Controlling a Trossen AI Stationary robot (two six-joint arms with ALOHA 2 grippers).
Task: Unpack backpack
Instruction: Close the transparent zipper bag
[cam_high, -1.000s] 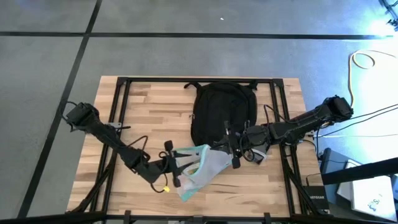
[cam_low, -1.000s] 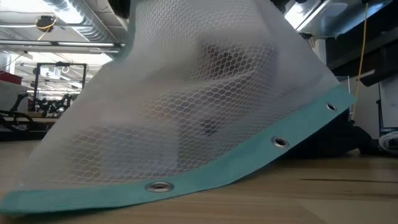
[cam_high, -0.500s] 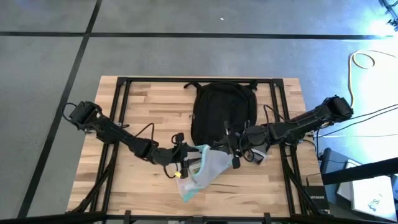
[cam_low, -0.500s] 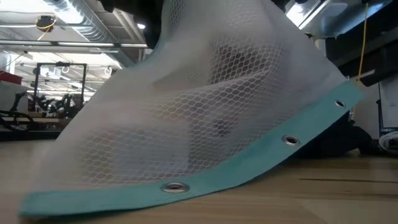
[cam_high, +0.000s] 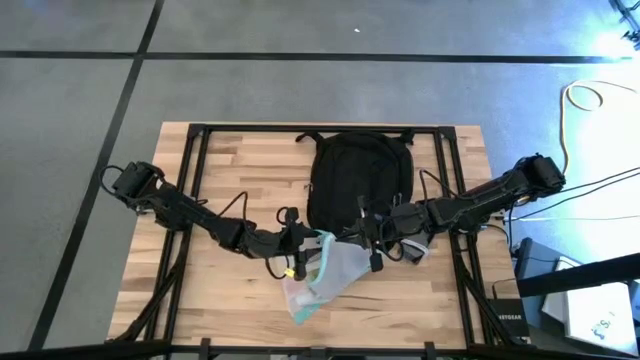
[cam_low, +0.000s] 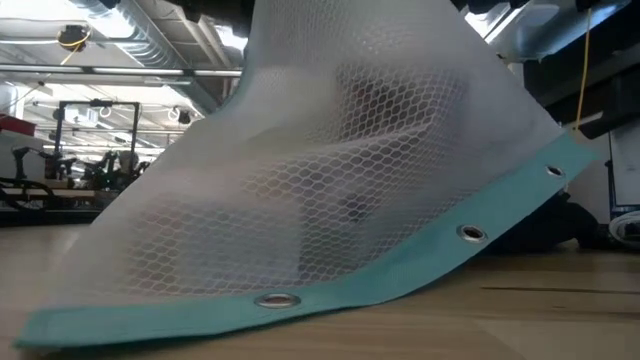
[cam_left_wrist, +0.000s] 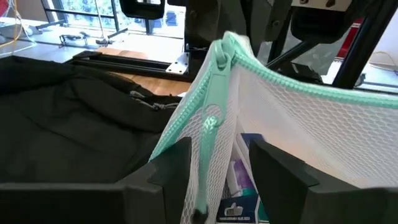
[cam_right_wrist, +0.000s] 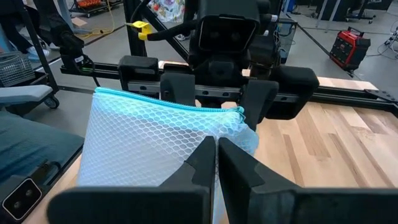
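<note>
The black backpack (cam_high: 360, 178) lies flat on the wooden table, far of centre. Near of it, a clear mesh pouch with teal edges (cam_high: 322, 272) hangs between my two grippers, and its lower teal hem (cam_low: 270, 300) rests on the table. My right gripper (cam_right_wrist: 216, 148) is shut on the pouch's upper part. My left gripper (cam_left_wrist: 221, 152) faces it with open fingers on either side of the pouch's teal zipper end (cam_left_wrist: 219, 68). I cannot tell whether they touch it. A blue-and-white packet (cam_left_wrist: 239, 202) shows inside the pouch. My right gripper pinches the pouch's mesh wall (cam_right_wrist: 214, 132) between its two fingers, just below the end of the teal zipper edge (cam_right_wrist: 233, 112). The fingers come about level from the table's right. The pouch hangs below them, slack, with its bottom hem on the table.
Black frame rails (cam_high: 190, 180) run along the table's edges. Cables trail on both arms, and a yellow tag (cam_high: 290, 272) hangs by the left wrist. Bare wood (cam_high: 240, 160) lies left of the backpack, and a pale cord (cam_high: 590, 95) lies on the floor at the right.
My left gripper has swung toward the table's right and far side, up to the pouch's held end, and its wrist has rolled. The pouch's upper edge has gathered in toward my right gripper, so the pouch hangs narrower. Its hem stays on the table.
</note>
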